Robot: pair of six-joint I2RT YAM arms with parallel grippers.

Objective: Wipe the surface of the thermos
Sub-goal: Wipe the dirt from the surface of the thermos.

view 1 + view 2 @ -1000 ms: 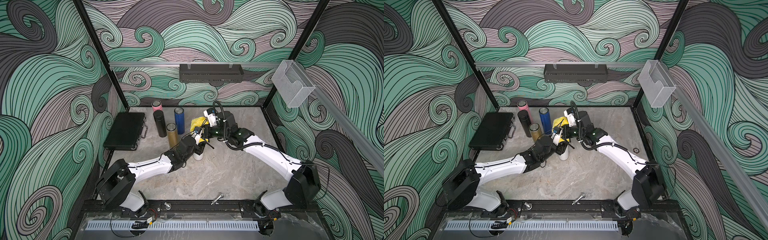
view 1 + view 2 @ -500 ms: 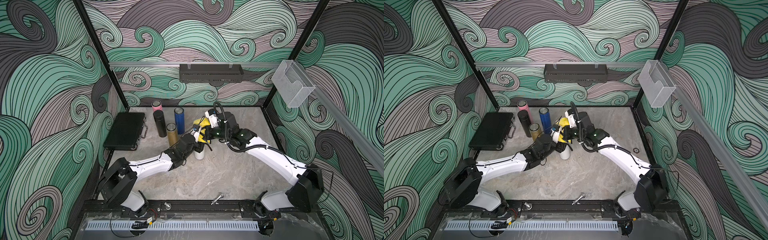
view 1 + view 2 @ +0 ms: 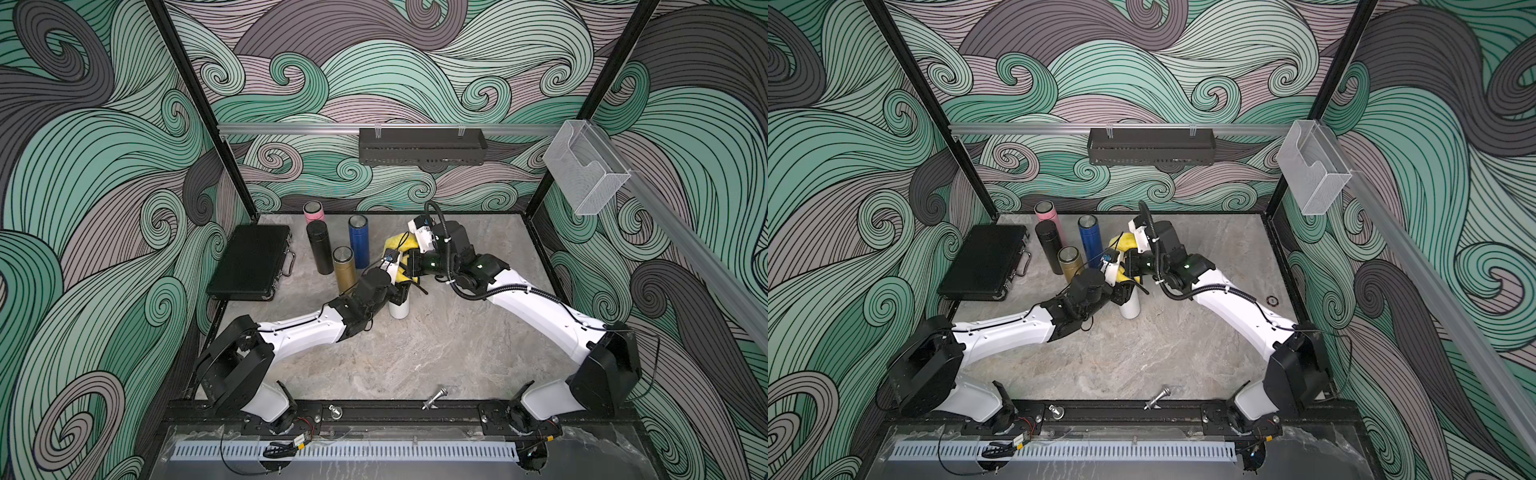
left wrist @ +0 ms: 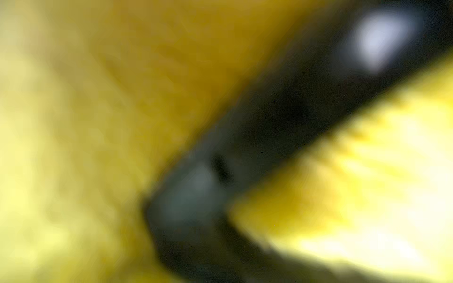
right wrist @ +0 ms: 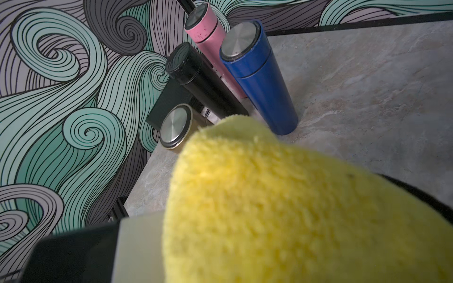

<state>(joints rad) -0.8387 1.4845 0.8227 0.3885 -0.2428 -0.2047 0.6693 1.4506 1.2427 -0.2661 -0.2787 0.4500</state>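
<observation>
- Robot test cell in a lab, plain as day: a left arm (image 3: 303, 328) and a right arm (image 3: 536, 307), white and black, are both mounted on a black base rail (image 3: 395, 415) at the front.
- Black frame posts (image 3: 201, 108) box the bench in, with printed wave-pattern panels (image 3: 374, 75) all round.
- An aluminium rail (image 3: 291, 128) across the back carries a black tray (image 3: 422, 146), and a silver wire-mesh holder (image 3: 582, 170) sits on the side wall.
- A slotted cable duct (image 3: 345, 451) runs along the front.
- On the marble-look tabletop (image 3: 415, 353), a white thermos (image 3: 400, 309) stands between the arms and a black case (image 3: 253, 262) lies off to one side.
</observation>
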